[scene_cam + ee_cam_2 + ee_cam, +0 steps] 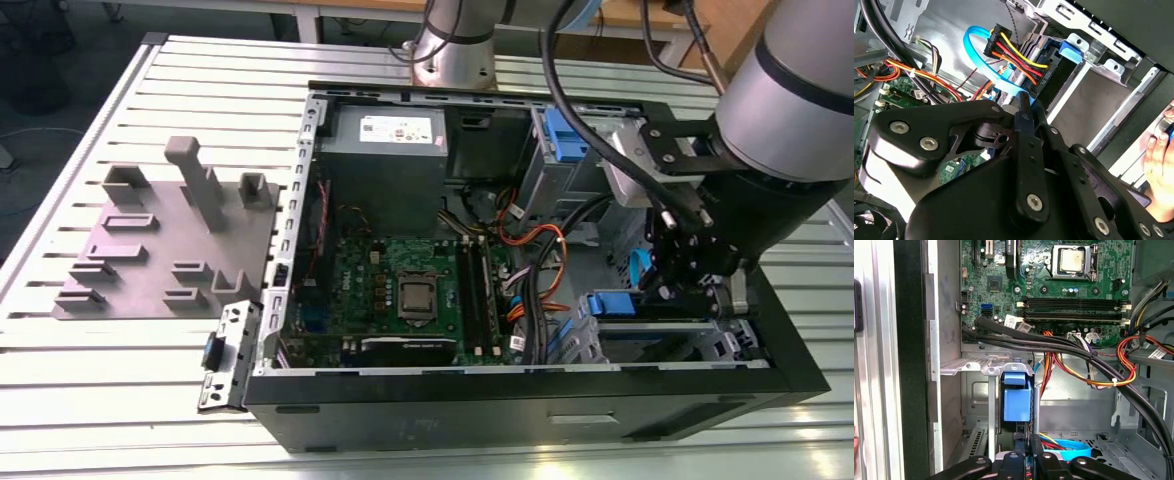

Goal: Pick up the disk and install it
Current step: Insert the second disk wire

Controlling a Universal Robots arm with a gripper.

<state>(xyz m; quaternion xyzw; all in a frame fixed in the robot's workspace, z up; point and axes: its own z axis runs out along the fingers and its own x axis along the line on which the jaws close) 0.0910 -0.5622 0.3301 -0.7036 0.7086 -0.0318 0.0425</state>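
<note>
The disk [1017, 400] stands on edge in a slot of the metal drive cage [974, 367], its blue caddy end facing up. It is also seen in the exterior view, as a blue block [614, 305] low at the right of the open computer case [534, 385]. My gripper [1023, 447] reaches down into the case and its fingers are close together on the disk's near edge. In the second wrist view the gripper [1025, 100] ends at the blue rail, and the disk [1053, 59] runs on into the cage behind it.
A blue data cable [979, 55] and a black connector with red, yellow and orange wires [1004, 45] hang close by the fingers. Thick black cables [1054, 345] cross above the cage. The motherboard [400, 290] fills the case middle. A person's hand [1159, 165] is outside the case wall.
</note>
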